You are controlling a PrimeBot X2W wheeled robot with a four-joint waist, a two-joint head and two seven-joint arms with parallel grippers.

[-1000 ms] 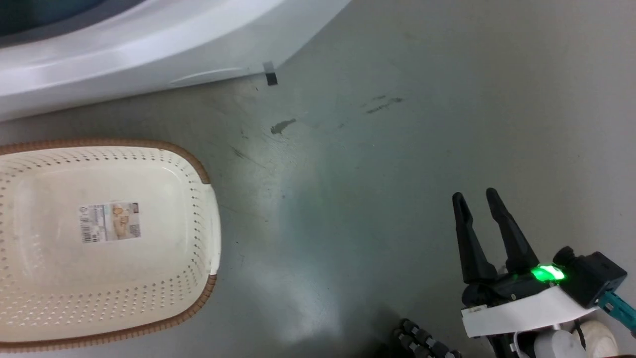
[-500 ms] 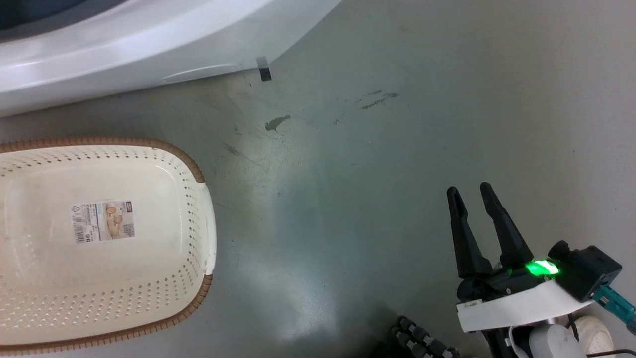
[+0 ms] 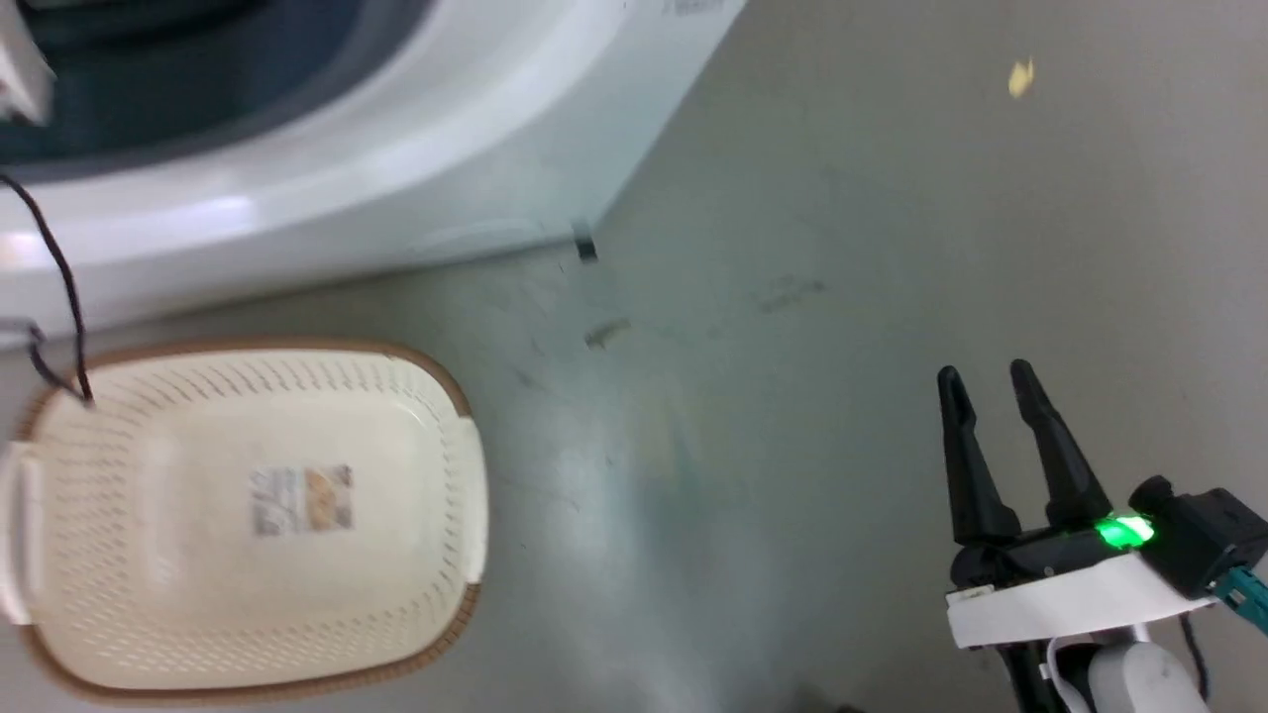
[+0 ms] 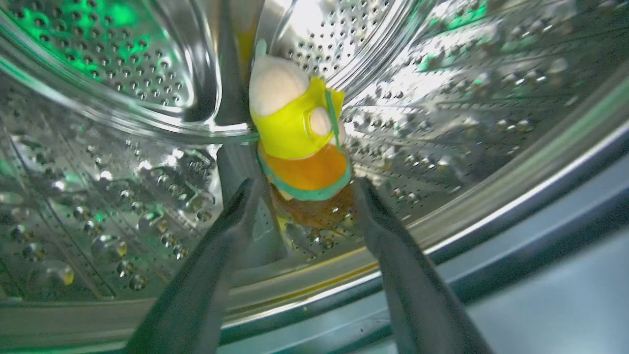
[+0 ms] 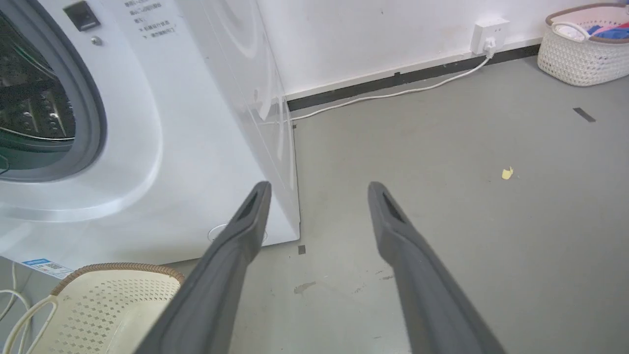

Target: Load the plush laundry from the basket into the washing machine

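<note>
The plush laundry [image 4: 300,132], with peach head, yellow garment and green-edged orange body, lies inside the washing machine's shiny perforated drum [image 4: 123,73]. My left gripper [image 4: 304,189] is open, its fingertips on either side of the toy's orange bottom, just short of it. The cream basket [image 3: 416,416] with its brown rim sits on the floor in front of the white washing machine [image 3: 396,178], holding only its paper label [image 3: 302,500]. My right gripper [image 3: 983,376] hovers open over bare floor, far right of the basket.
A thin black cable [image 3: 59,287] hangs over the basket's left end. By the far wall stand a second basket with laundry [image 5: 580,54], a socket [image 5: 486,32] and a white cord. A yellow scrap [image 5: 507,173] lies on the grey floor.
The head camera has tilted up and turned, so more of the washer's opening and the basket's left end show. The right gripper keeps its open pose.
</note>
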